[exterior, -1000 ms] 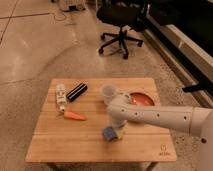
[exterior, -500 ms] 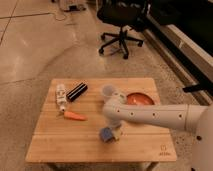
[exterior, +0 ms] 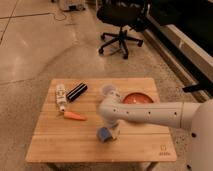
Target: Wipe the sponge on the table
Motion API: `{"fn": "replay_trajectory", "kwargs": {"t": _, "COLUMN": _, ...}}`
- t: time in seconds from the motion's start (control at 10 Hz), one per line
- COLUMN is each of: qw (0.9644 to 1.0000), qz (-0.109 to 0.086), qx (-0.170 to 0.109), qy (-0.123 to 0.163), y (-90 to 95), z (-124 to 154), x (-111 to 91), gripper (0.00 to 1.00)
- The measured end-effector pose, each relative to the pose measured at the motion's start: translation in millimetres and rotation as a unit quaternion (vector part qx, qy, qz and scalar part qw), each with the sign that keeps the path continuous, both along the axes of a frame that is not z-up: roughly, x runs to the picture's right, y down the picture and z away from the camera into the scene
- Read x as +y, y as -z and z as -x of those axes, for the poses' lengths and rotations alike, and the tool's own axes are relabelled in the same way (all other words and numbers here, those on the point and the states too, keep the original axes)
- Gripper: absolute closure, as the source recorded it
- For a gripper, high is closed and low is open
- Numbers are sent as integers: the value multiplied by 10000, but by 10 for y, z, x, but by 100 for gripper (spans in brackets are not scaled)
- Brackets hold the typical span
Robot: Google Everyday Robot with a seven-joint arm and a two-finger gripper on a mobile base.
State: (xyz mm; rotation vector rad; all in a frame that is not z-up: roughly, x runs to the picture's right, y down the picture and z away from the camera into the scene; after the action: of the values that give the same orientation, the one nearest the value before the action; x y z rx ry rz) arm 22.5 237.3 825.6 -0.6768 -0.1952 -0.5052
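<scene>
Low over the near half of the table [exterior: 60, 145], apparently clamped on the sponge [exterior: 102, 135] and pressing it flat to the wood: the gripper [exterior: 111, 132]. Mid-wipe, by the look of it. No telling how much of the top is covered or left. Farther back, a carrot [exterior: 75, 116] and an orange bowl [exterior: 137, 98].

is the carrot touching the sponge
Apart. The camera view shows table wood between the carrot and the sponge; the gripper is down at the sponge.
</scene>
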Motion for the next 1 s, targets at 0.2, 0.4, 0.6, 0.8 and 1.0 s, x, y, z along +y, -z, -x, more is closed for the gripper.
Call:
{"fn": "replay_trajectory", "kwargs": {"t": 0.2, "qw": 9999, "qz": 9, "qx": -35, "qy": 103, "y": -47, "z": 82, "x": -71, "gripper": 100}}
{"fn": "replay_trajectory", "kwargs": {"t": 0.4, "qw": 9998, "qz": 25, "qx": -44, "qy": 180, "y": -40, "z": 128, "x": -73, "gripper": 100}}
{"fn": "replay_trajectory", "kwargs": {"t": 0.6, "qw": 9997, "qz": 28, "qx": -61, "qy": 231, "y": -56, "z": 163, "x": -102, "gripper": 100}}
{"fn": "replay_trajectory", "kwargs": {"t": 0.8, "qw": 9996, "qz": 42, "qx": -59, "qy": 278, "y": -70, "z": 163, "x": -107, "gripper": 100}}
{"fn": "replay_trajectory", "kwargs": {"t": 1.0, "qw": 9995, "qz": 47, "qx": -54, "qy": 306, "y": -87, "z": 149, "x": -118, "gripper": 100}}
